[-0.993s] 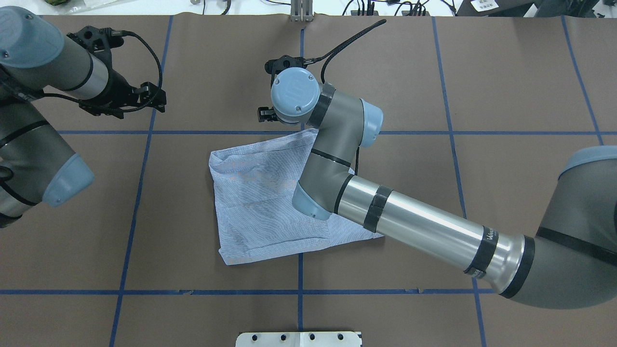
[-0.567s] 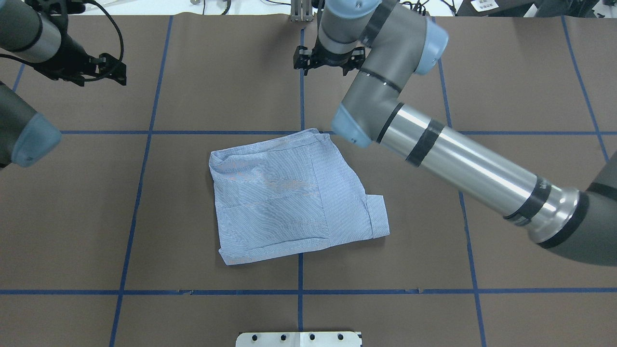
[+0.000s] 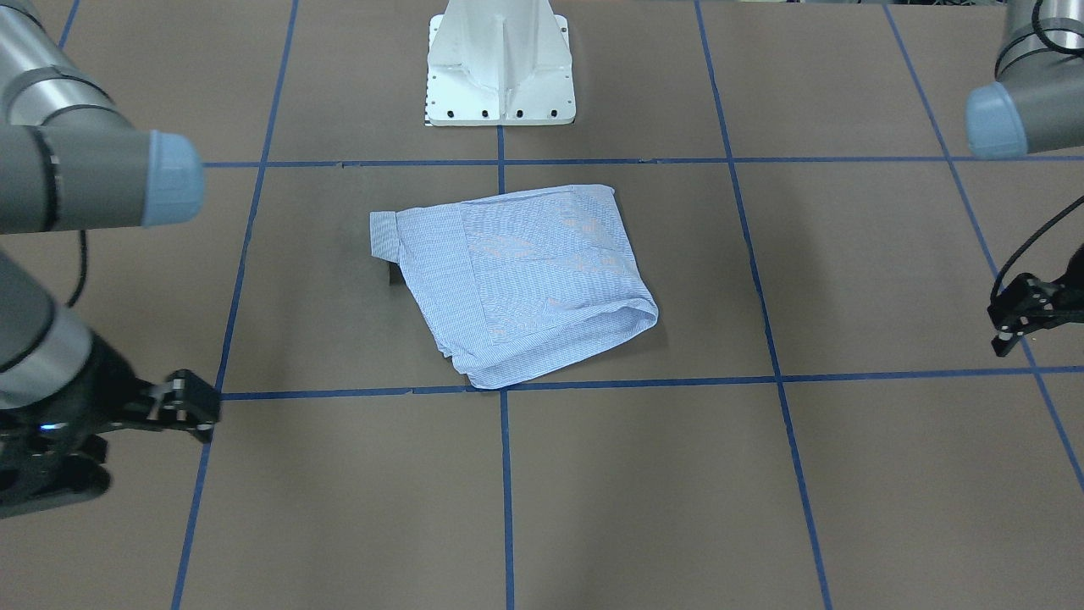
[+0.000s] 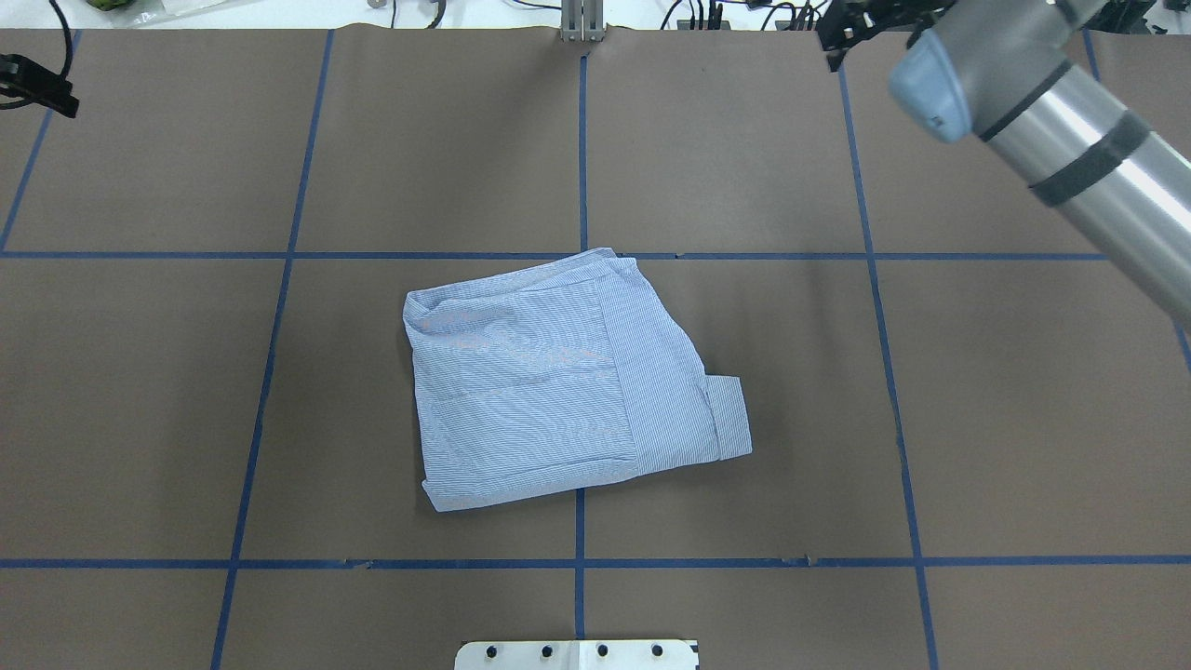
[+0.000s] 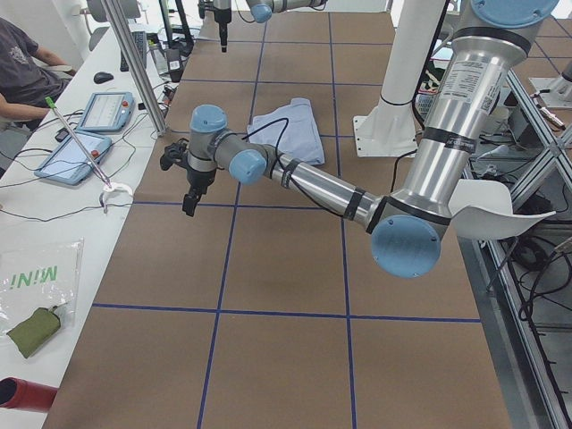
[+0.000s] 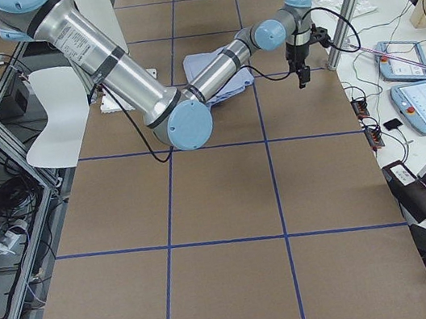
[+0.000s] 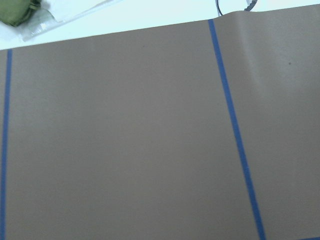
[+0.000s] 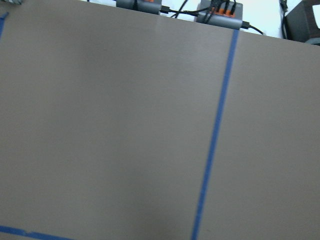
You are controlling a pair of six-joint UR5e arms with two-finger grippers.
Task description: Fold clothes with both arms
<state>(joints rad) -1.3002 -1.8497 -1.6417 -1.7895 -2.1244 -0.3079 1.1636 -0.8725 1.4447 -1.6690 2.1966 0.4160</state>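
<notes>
Here the shirt (image 4: 530, 381) lies flat, askew, cuff (image 4: 730, 419) pointing right.

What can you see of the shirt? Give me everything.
The shirt is light blue cloth with fine white stripes. It is folded into a rough, skewed rectangle and lies flat near the middle of the brown table. A sleeve cuff sticks out on the robot's right. The far-left corner puffs into a rounded fold. Only the table touches it.

The left tool (image 4: 35, 86) is cropped by the overhead view's left edge and the right tool (image 4: 851, 26) by its top edge, so neither's jaw setting can be told. The folded shirt (image 4: 549, 372) hides its lower layers under its top panel.
</notes>
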